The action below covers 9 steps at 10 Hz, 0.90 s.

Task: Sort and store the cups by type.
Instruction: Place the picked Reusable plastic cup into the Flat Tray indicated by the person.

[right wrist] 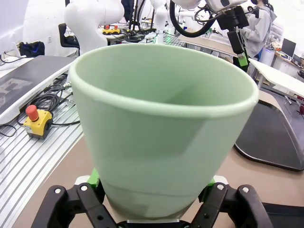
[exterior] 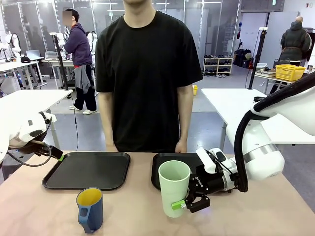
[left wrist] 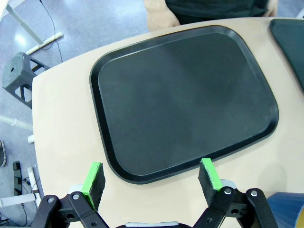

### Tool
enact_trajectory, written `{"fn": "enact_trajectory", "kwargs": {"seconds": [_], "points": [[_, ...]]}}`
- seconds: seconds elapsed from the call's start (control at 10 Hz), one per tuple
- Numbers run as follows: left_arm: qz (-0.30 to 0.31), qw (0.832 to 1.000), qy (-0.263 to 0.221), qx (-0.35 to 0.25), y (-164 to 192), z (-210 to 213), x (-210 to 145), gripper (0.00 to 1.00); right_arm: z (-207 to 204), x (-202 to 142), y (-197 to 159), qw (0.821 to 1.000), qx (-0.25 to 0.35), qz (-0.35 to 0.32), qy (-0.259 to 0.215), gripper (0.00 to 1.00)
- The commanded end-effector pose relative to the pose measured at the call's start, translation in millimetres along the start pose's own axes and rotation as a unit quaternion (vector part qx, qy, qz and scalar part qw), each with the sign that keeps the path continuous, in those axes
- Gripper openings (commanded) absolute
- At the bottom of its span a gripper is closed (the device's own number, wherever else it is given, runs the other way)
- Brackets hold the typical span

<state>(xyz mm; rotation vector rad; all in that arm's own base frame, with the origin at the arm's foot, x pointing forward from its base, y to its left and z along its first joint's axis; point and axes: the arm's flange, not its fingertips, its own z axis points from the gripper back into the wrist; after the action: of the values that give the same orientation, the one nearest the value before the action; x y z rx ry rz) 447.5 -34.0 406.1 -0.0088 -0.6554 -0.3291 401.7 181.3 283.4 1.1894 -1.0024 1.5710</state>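
Your right tool (exterior: 189, 202) is clamped low on the upright tumbler (exterior: 174, 187), at the near edge of the right tray (exterior: 179, 157), which lies straight beyond it. Your left tool (left wrist: 151, 167) hangs wide open and empty. The mug (exterior: 90, 209) stands on the desk, nearer that arm.

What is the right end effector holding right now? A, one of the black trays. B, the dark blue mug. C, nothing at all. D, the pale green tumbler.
D: the right end effector is clamped around the lower part of the pale green tumbler, while the dark blue mug stands apart from it, untouched.
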Motion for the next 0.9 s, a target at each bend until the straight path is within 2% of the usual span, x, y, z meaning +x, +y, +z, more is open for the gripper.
{"fn": "enact_trajectory", "kwargs": {"seconds": [0.0, 0.8], "points": [[-0.002, 1.0, 0.0, 0.002, 1.0, 0.3, 0.0, 1.0, -0.9, 0.3, 1.0, 1.0, 0.005, 0.001, -0.001, 0.37], [-0.002, 1.0, 0.0, 0.002, 1.0, 0.3, 0.0, 1.0, -0.9, 0.3, 1.0, 1.0, 0.005, 0.001, -0.001, 0.37]]}}
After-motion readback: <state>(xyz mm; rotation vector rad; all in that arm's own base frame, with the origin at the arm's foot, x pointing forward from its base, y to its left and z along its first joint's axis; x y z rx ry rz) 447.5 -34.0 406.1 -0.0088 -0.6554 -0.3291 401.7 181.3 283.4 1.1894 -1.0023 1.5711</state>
